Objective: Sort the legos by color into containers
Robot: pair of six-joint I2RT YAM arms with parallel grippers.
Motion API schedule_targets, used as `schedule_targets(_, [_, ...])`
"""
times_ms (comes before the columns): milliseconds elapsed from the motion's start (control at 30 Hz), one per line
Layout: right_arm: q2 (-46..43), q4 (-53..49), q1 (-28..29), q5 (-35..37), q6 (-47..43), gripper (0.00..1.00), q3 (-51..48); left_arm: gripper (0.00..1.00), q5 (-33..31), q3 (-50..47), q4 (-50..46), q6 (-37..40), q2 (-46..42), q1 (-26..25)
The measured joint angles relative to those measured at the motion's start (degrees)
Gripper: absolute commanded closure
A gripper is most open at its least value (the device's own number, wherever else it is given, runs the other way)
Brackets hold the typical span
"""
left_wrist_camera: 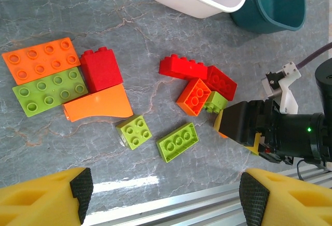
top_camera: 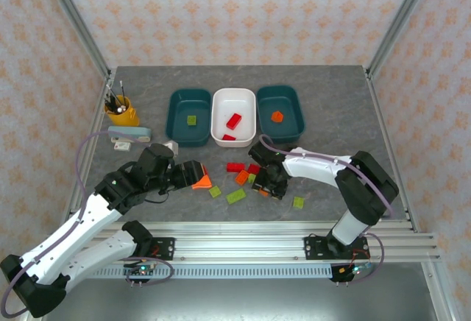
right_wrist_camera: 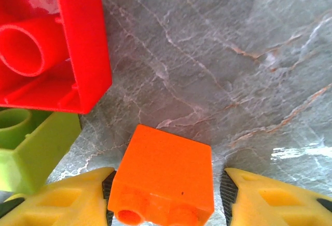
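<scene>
Right gripper [right_wrist_camera: 166, 177] brackets a small orange plastic brick [right_wrist_camera: 163, 184] beside a red plastic brick [right_wrist_camera: 52, 44]; whether it clamps is unclear. Left gripper [left_wrist_camera: 166, 187] gapes wide.

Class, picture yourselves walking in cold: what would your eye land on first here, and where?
The bright scatter of red, orange and lime legos in the middle of the grey table. Behind it, a row of trays: white tray between two teal trays. Close up, the right gripper straddles an orange brick.
</scene>
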Motion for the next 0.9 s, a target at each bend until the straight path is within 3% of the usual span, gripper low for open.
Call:
schedule_targets(300, [0.7, -2.6, 0.02, 1.6, -1.53, 0.81, 1.07, 0.22, 0.02, 0.0, 0.04, -0.48, 0.13, -0.22])
schedule_targets(500, [-2.58, -7.45, -0.96, 7.54, -6.43, 0.84, 7.15, 0.22, 1.51, 0.79, 1.73, -0.92, 3.96, -0.35])
schedule_targets(700, [-6.34, -10.47, -12.07, 10.29, -14.67, 0.85, 20.02, 0.22, 2.51, 11.41, 4.72, -0.61, 16.79, -0.35])
schedule_targets(900, [8.26, -11.72, -21.22, 8.07, -23.02, 0.85, 35.54, 0.22, 2.58, 24.94, 7.61, 0.7, 30.71, -0.35])
